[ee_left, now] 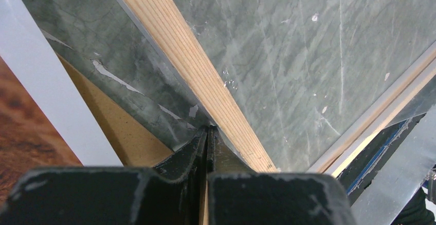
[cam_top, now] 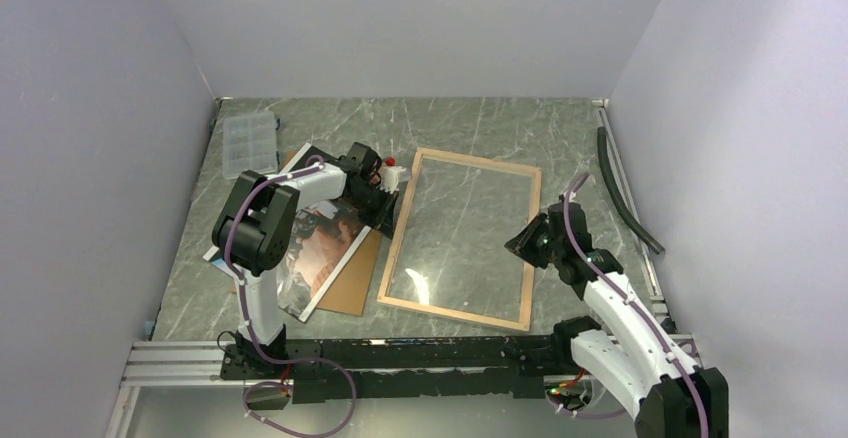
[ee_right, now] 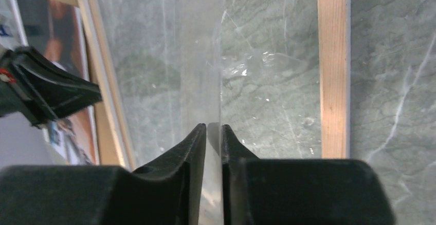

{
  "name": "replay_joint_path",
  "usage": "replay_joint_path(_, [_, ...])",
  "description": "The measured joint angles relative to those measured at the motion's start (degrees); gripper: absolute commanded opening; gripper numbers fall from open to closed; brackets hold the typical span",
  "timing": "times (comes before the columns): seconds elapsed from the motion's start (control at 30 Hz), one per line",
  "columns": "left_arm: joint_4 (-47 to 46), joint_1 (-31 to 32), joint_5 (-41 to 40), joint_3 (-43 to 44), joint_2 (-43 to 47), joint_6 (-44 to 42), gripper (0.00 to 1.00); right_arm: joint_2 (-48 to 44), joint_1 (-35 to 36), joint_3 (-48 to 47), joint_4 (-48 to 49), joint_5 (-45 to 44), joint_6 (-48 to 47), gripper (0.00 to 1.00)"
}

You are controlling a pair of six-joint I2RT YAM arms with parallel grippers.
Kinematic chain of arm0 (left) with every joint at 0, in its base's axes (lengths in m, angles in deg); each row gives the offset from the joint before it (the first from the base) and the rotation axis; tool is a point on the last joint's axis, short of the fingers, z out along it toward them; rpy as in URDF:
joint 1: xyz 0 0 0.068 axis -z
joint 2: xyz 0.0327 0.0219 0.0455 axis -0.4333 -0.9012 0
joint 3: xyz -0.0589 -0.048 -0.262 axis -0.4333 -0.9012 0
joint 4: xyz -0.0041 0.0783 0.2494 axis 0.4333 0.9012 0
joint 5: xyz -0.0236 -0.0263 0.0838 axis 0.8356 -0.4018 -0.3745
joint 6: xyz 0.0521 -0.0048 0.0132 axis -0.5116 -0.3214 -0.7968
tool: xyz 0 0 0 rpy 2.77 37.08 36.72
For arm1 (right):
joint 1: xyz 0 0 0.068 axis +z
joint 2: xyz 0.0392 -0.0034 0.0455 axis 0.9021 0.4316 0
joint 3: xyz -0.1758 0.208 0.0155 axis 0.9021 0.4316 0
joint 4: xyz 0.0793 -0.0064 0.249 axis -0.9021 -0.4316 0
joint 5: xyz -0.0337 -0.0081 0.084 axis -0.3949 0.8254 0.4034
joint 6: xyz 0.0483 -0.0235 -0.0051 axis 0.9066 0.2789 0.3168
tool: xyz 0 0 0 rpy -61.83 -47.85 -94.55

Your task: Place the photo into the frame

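frame: the frame (cam_top: 460,240) lies wood side up on the table (cam_top: 560,138), just right of centre in the top view, its pane clear to the marble beneath
photo: the photo (cam_top: 322,243) lies picture up at about 9 o'clock of the frame, resting on a brown board (cam_top: 352,288); my left arm crosses over much of it
left gripper: my left gripper (ee_left: 207,135) sits at the frame's 11 o'clock corner, jaws pressed together with nothing between them; the tips are at the outer side of the wooden rail (ee_left: 190,63), and I cannot tell whether they touch it
right gripper: my right gripper (ee_right: 211,132) sits at the frame's 3 o'clock edge, jaws with a narrow gap; the thin edge of a clear sheet runs between them, and I cannot tell whether they pinch it or merely straddle it
step: I judge this as readying the frame, the photo not yet taken up and still outside it
next move: it calls for freeing both grippers from the frame, then getting a finger under the photo's thin edge at 9 o'clock without creasing it, and carrying it flat over the pane
other: a clear box (cam_top: 249,143) sits at 10 o'clock, a black hose (cam_top: 625,193) at 3 o'clock by the wall
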Motion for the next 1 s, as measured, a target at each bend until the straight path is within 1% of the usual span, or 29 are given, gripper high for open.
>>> replay_joint_path(0.07, [0.0,0.0,0.0,0.0,0.0,0.0,0.06,0.85,0.26,-0.74,-1.42,0.15,-1.25,0.36])
replay_joint_path(0.17, [0.0,0.0,0.0,0.0,0.0,0.0,0.07,2.34,0.61,-2.6,-3.85,0.46,-3.67,0.45])
replay_joint_path(0.27, [0.02,0.0,0.02,0.0,0.0,0.0,0.06,3.28,0.83,-4.39,-5.25,0.52,-5.53,0.59])
replay_joint_path(0.3, [0.02,0.0,0.04,0.0,0.0,0.0,0.06,3.39,0.87,-4.76,-5.55,0.5,-5.95,0.61])
replay_joint_path(0.47, [0.02,0.0,0.04,0.0,0.0,-0.02,0.06,4.39,0.92,-5.84,-7.37,0.24,-7.98,0.62])
replay_joint_path(0.53, [0.02,0.0,0.04,0.0,0.0,0.0,0.06,5.14,0.92,-6.27,-8.24,-0.11,-8.81,0.64])
replay_joint_path(0.7, [0.04,0.0,0.04,0.0,0.0,0.0,0.06,6.51,0.92,-7.1,-9.53,-1.53,-9.99,0.67])
replay_joint_path(1.0, [0.26,-0.26,0.28,0.0,0.0,-0.02,0.06,10.73,0.92,-7.32,-9.53,-3.17,-11.65,0.71])
